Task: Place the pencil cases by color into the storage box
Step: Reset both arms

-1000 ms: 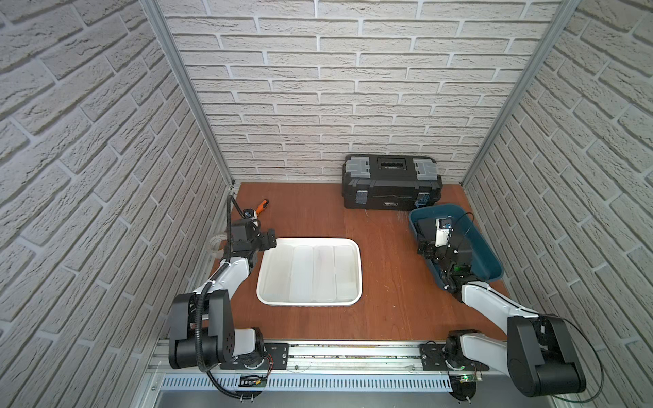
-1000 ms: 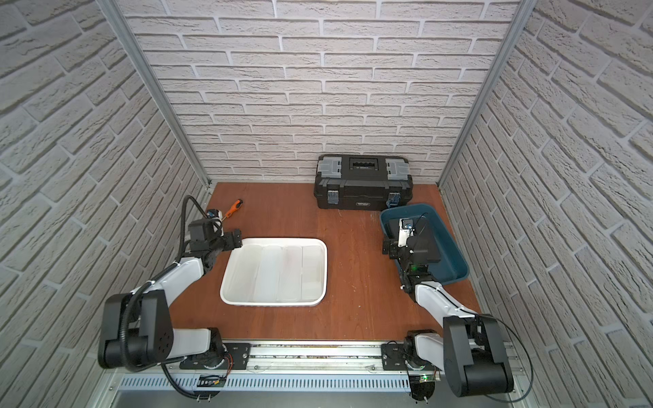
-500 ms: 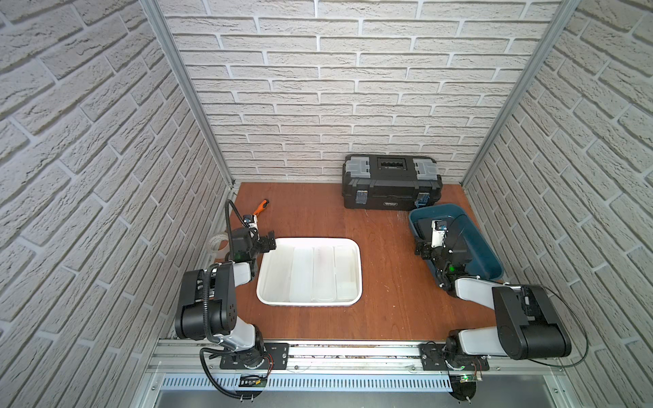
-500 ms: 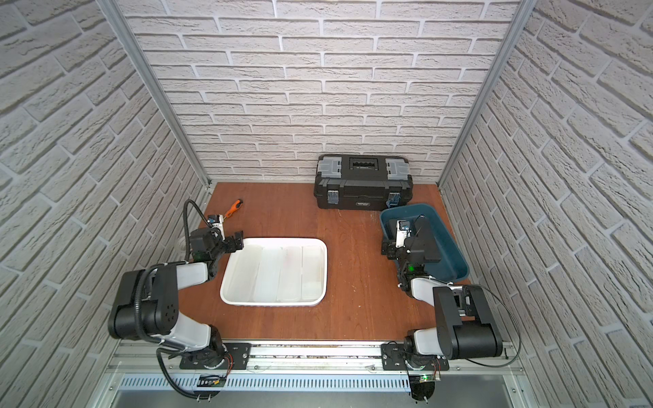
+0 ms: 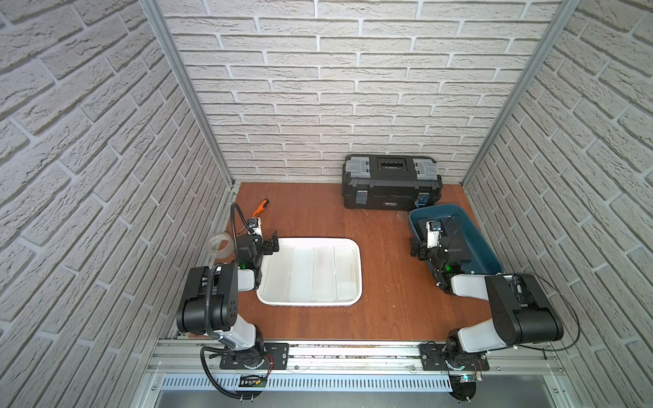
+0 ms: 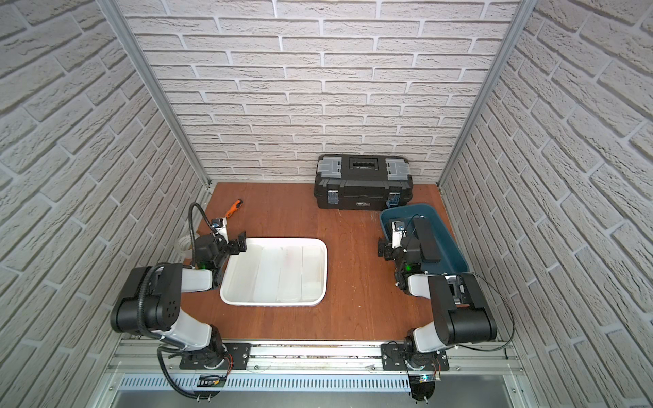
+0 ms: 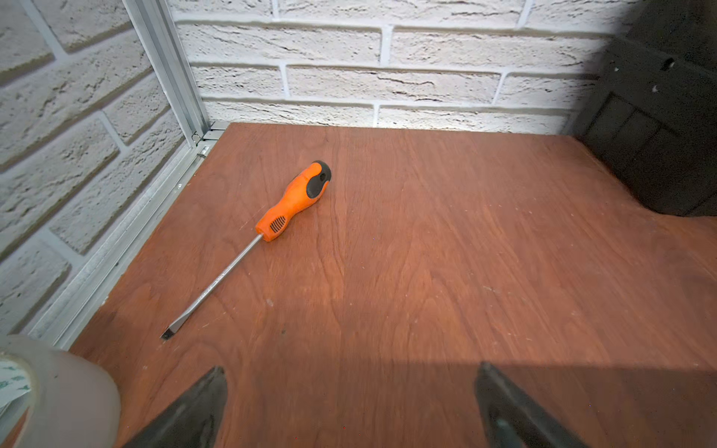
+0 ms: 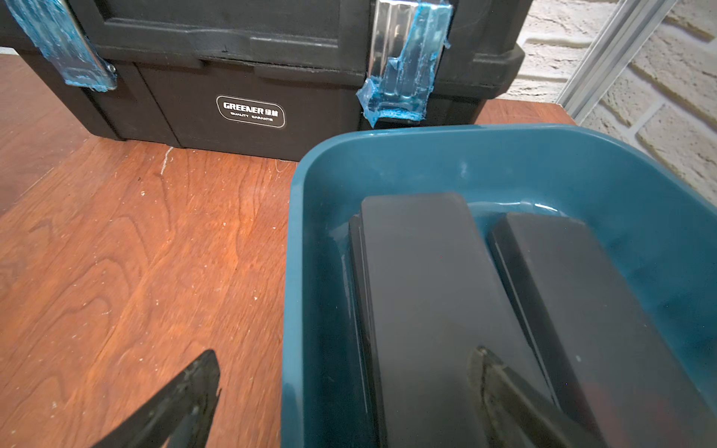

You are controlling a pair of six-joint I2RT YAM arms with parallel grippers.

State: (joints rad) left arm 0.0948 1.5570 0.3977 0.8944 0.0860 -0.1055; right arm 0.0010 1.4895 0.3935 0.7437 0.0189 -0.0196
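Note:
Several frosted white pencil cases (image 5: pixel 323 275) (image 6: pixel 291 275) lie side by side in a white tray (image 5: pixel 311 240) (image 6: pixel 282 240). Two black pencil cases (image 8: pixel 426 271) (image 8: pixel 574 291) (image 6: pixel 427 240) lie in a blue bin (image 5: pixel 475 235) (image 6: pixel 448 236) (image 8: pixel 289 271). My left gripper (image 5: pixel 263 243) (image 6: pixel 235 245) (image 7: pixel 351 368) hovers open and empty at the tray's far left corner, over bare wood. My right gripper (image 5: pixel 429 250) (image 8: pixel 346 351) is open and straddles the bin's left rim, with one finger over the table and one over a black case.
A closed black toolbox (image 5: pixel 390 183) (image 6: pixel 364 183) (image 8: pixel 248 77) stands against the back wall, just behind the bin. An orange-handled screwdriver (image 5: pixel 260 206) (image 7: pixel 295 201) and a clear tape roll (image 5: pixel 221 245) (image 7: pixel 58 388) lie by the left wall. Brick walls close three sides.
Both arms' elbows have sunk and moved inward. The two grippers stay almost where they were, at the tray corner and the bin rim.

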